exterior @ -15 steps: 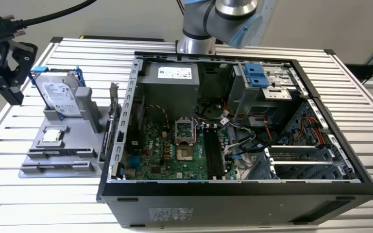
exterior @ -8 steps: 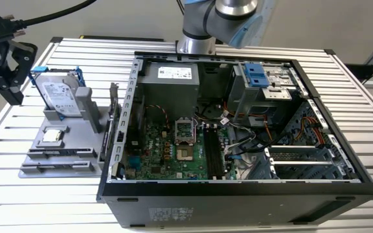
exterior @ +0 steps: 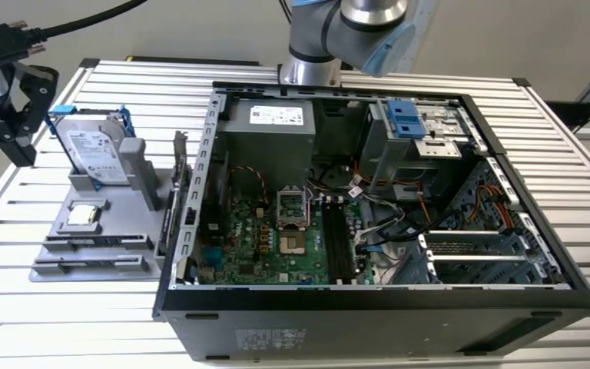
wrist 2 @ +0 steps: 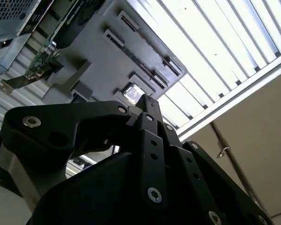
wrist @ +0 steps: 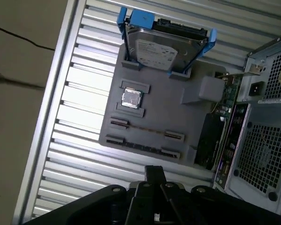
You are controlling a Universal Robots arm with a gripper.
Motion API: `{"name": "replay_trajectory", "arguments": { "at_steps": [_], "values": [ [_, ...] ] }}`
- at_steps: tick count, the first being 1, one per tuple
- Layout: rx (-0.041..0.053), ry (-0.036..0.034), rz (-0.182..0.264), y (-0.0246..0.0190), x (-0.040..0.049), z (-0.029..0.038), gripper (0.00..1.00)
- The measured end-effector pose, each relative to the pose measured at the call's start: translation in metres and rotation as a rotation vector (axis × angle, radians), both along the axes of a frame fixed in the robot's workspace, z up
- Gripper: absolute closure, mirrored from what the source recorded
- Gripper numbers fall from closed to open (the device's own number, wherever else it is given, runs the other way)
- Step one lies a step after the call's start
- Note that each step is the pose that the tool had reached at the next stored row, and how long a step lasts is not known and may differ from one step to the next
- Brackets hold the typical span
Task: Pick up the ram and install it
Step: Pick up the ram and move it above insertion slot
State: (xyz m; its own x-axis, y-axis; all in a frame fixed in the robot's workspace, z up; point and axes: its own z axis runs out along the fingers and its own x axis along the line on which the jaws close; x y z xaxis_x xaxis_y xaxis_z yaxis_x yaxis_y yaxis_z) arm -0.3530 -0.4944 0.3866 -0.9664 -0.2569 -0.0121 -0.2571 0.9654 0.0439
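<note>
gripper near gray fixture, can't tell how open, nothing seen in it | ram on edge in fixture slot | risk: you descend off-line, clip slot, ram tips

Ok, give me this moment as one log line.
gripper: beside gray fixture | ram: in fixture, untouched | computer case: open
</note>
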Motion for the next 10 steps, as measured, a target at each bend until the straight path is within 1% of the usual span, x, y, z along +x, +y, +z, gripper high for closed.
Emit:
{"name": "replay_trajectory", "arguments": {
  "at_steps": [10],
  "values": [
    [-0.0026,0.0002,0.181,0.0000,0.0000,0.0001,1.00]
  ]
}}
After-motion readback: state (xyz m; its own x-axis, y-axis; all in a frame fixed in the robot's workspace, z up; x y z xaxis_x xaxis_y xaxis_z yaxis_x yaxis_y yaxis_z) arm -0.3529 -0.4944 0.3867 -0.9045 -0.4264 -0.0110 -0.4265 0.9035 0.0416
